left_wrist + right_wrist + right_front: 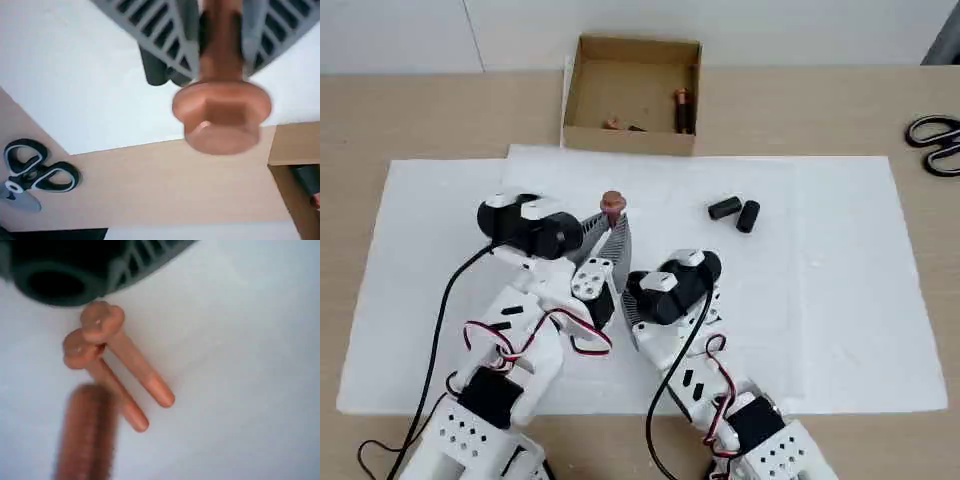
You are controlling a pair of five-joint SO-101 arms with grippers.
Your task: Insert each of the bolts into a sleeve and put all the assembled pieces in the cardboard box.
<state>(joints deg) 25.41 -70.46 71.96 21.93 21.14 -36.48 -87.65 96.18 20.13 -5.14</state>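
Observation:
My left gripper (612, 218) is shut on a copper bolt (612, 204), whose hexagonal head (221, 116) sticks out past the grey fingers (150, 30). Just beside it, low between the two arms, my right gripper (624, 300) is shut on a black sleeve (55, 284) with its open bore showing. Two loose bolts (127, 357) (102, 382) lie side by side on the white sheet under that sleeve. A blurred threaded shank (87, 435) crosses the right wrist view close to the camera. Two more black sleeves (725, 208) (748, 216) lie to the right.
The cardboard box (630, 140) stands at the far edge of the white sheet (820, 300) with assembled pieces (682, 110) inside. Scissors (935, 142) lie on the bare table at the far right. The sheet's far right part is open.

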